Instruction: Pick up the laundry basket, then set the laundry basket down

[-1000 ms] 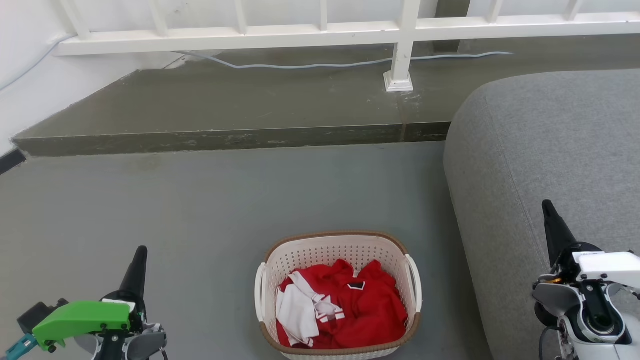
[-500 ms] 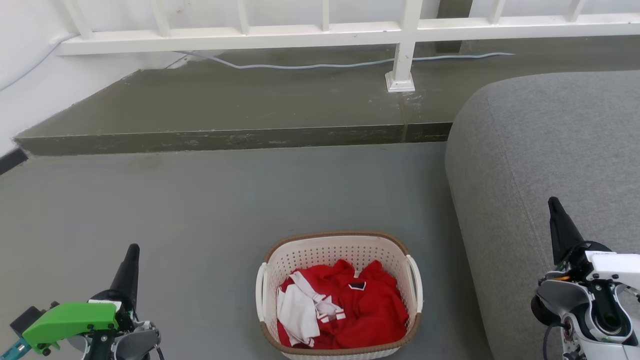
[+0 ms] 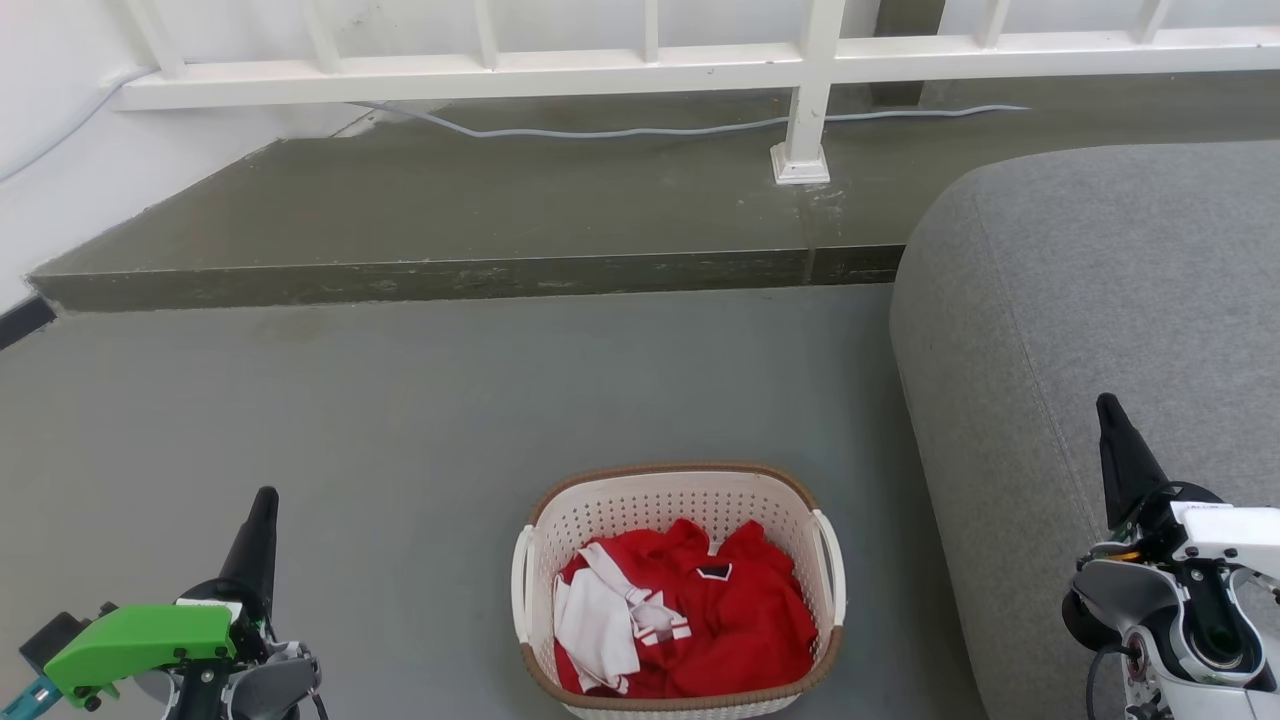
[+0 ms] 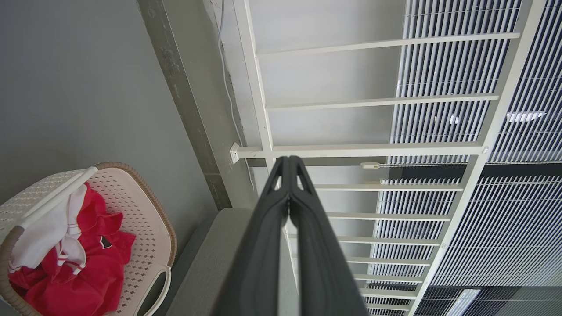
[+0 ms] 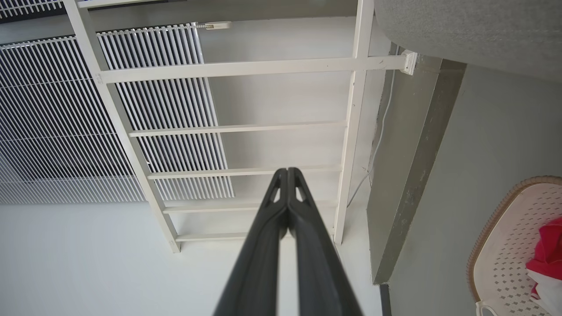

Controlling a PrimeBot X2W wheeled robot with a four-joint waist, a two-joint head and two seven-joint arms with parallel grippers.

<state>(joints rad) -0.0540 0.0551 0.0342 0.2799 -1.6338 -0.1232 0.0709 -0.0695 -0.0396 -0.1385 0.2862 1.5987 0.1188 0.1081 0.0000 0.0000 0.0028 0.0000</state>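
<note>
Where the grey floor (image 3: 400, 400) runs out from under a raised concrete step (image 3: 450, 210), the laundry basket (image 3: 650, 505) stands upright on its own. There is one basket, with a red garment (image 3: 745, 615) and a white one (image 3: 590, 625) heaped inside and two white handles, one on each side. Hard on its right bulks one grey sofa (image 3: 1100, 300), its rounded edge just beside the basket's right handle (image 3: 832, 565). On the left, floor stretches away toward the white wall (image 3: 50, 190), and there is more floor between basket and step. Beyond the step a white railing (image 3: 640, 65) crosses, one post (image 3: 805, 110) footed on the concrete, with a pale cable (image 3: 620, 131) trailing past it.

Two arms flank the basket, both apart from it. The left end effector (image 3: 264, 505) sits over floor well to the basket's left, its two dark fingers pressed together tip to tip, gripping nothing. The right end effector (image 3: 1108, 412) shows against the sofa, likewise pinched closed on nothing.
</note>
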